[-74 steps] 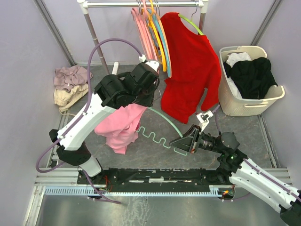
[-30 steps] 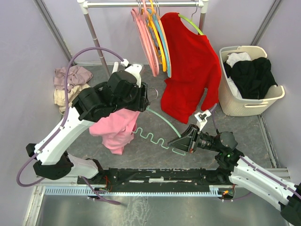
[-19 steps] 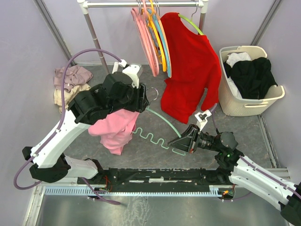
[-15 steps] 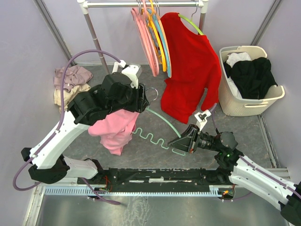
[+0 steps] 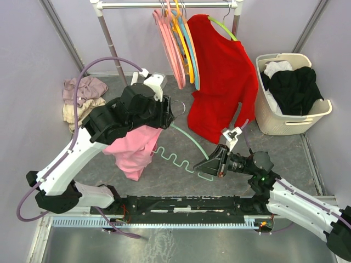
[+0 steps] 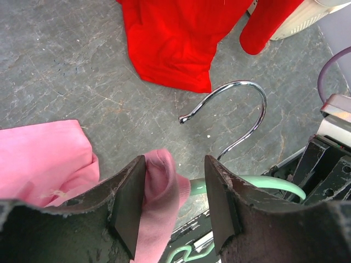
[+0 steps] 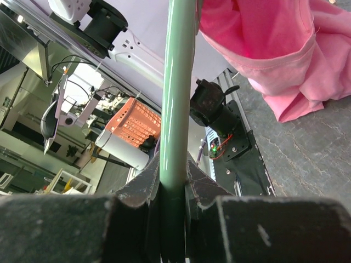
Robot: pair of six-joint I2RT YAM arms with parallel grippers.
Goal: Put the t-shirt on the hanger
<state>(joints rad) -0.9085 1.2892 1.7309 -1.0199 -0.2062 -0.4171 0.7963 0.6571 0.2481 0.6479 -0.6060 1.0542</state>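
Top external: the left arm (image 5: 88, 148) reaches over the hook end of the hanger (image 5: 189, 138), and the t-shirt (image 5: 134, 153) hangs bunched from its wrist, just to the left of the hanger's wavy bar (image 5: 173, 160). The metal hook (image 5: 179, 108) pokes out beside the wrist. The hanger slants from there down to its other end, which sits in the right jaws. Whether the wavy bar touches the bench (image 5: 164, 178) I cannot tell.

Left wrist: the jaws stand apart. A rolled pink edge of the t-shirt (image 6: 162, 181) lies between them, against one finger (image 6: 129, 197), with a sliver of gap to the other. That edge covers the near part of the hanger's green arm (image 6: 263, 183), right under the hook (image 6: 241, 83).

Right wrist: the jaws are clamped together on the hanger's green bar (image 7: 176, 82), which runs straight up from them; the t-shirt (image 7: 263, 49) is bunched beside the bar, further along it.

Beyond the hanger's hook a red shirt (image 5: 219, 82) hangs on a rail. A basket (image 5: 285, 127) stands well to the right of the hanger, and a pile of clothes (image 5: 79, 98) lies well to its left.
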